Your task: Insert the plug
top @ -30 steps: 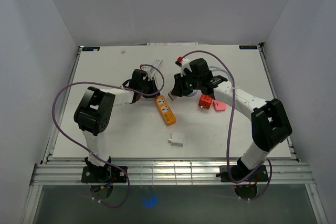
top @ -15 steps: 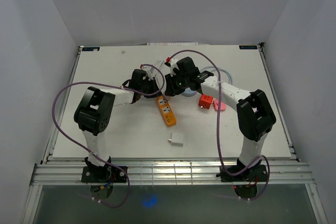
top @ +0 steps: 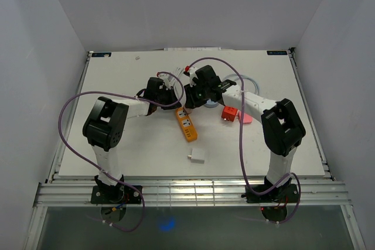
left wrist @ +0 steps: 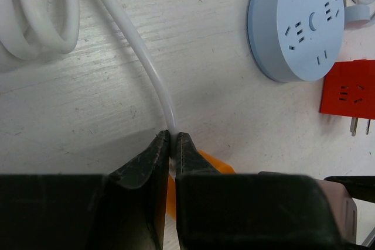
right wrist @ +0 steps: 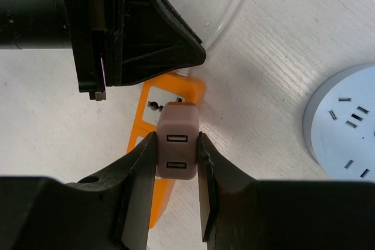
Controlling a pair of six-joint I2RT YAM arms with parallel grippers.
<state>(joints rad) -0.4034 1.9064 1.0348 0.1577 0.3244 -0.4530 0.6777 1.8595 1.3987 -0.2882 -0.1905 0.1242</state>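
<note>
An orange power strip (top: 186, 124) lies mid-table; its end shows in the right wrist view (right wrist: 153, 162) and in the left wrist view (left wrist: 218, 165). My right gripper (right wrist: 176, 156) is shut on a pinkish-brown USB plug (right wrist: 177, 141), held over the strip's far socket; in the top view the gripper (top: 188, 105) is at the strip's far end. My left gripper (left wrist: 173, 141) is shut on the strip's white cable (left wrist: 149, 68) right at the strip's end; in the top view it (top: 170, 99) is left of the right gripper.
A round pale-blue socket hub (left wrist: 299, 21) and a red adapter (left wrist: 347, 91) lie to the right; in the top view the red adapter (top: 229, 113) sits beside a pink one (top: 245, 119). A white adapter (top: 197, 156) lies near the front. Coiled white cable (left wrist: 35, 16) lies at the far left.
My right arm has swung left from near the red adapter to the orange strip's far end, carrying the plug. The left arm has stayed put.
</note>
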